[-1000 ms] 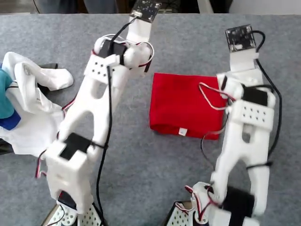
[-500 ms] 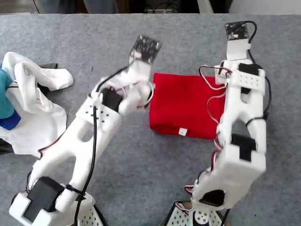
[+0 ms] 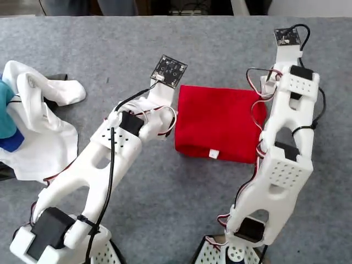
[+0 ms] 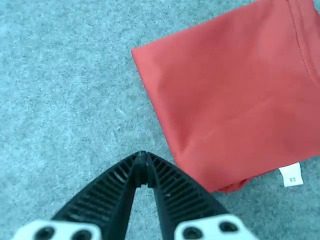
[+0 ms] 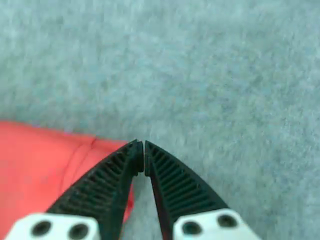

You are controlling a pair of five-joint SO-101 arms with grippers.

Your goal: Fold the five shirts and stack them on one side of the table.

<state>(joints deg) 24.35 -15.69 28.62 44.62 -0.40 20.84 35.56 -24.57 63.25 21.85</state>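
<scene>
Found a crumpled heap of white shirts [image 3: 38, 132] at the left edge of the grey table [image 3: 165, 187], with teal and blue cloth [image 3: 5, 113] bunched against it. Next, saw the left gripper [image 4: 142, 162] pinched closed on nothing, tips over bare table just beside the red shirt [image 3: 217, 124]. Noted that shirt folded into a smooth flat rectangle mid-table, small white tag [image 3: 214, 154] at its near edge. Rightmost, saw the right gripper [image 5: 140, 150] likewise closed and empty, by the shirt's far right corner.
</scene>
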